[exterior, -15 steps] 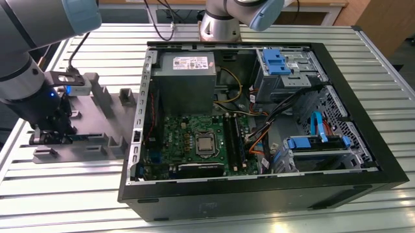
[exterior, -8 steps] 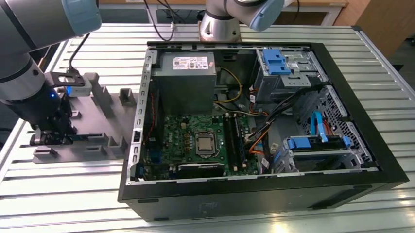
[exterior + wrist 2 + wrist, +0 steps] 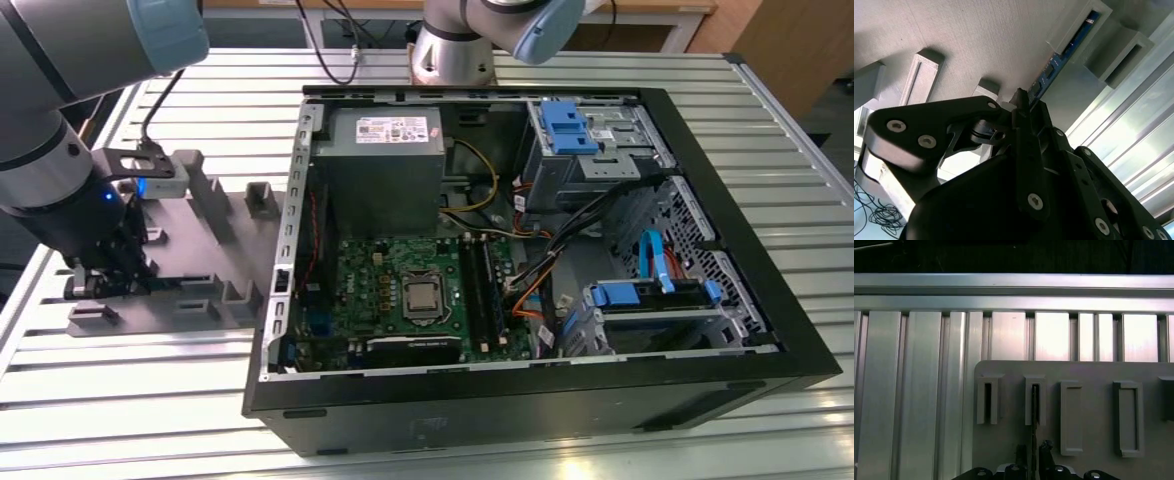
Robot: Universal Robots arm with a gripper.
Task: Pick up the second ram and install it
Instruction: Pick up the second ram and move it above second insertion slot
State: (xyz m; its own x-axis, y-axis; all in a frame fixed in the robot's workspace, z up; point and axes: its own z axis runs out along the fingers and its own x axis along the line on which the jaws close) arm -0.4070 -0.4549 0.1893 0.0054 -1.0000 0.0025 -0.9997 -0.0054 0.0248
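The second ram (image 3: pixel 1064 52) is a thin blue-green strip standing on edge in a slot of the grey holder block (image 3: pixel 214 260). It is seen edge-on (image 3: pixel 1033 410) in the first wrist view. My gripper (image 3: pixel 104 283) is down on the holder at the exterior view's left, well away from the computer. In both wrist views its black fingers (image 3: pixel 1045 449) sit one on each side of the strip, with a narrow gap showing on either side. The gripper (image 3: pixel 1033 452) (image 3: pixel 1029 102) is mostly shut around the ram.
An open computer case (image 3: pixel 747 250) lies on the slatted metal table (image 3: pixel 120 400), with the green motherboard (image 3: pixel 400 290) and its long black slots (image 3: pixel 478 285) inside. Blue drive-bay clips (image 3: pixel 574 125), cables and a grey power supply (image 3: pixel 380 150) crowd the case. The holder has several raised slot blocks (image 3: pixel 1126 417).
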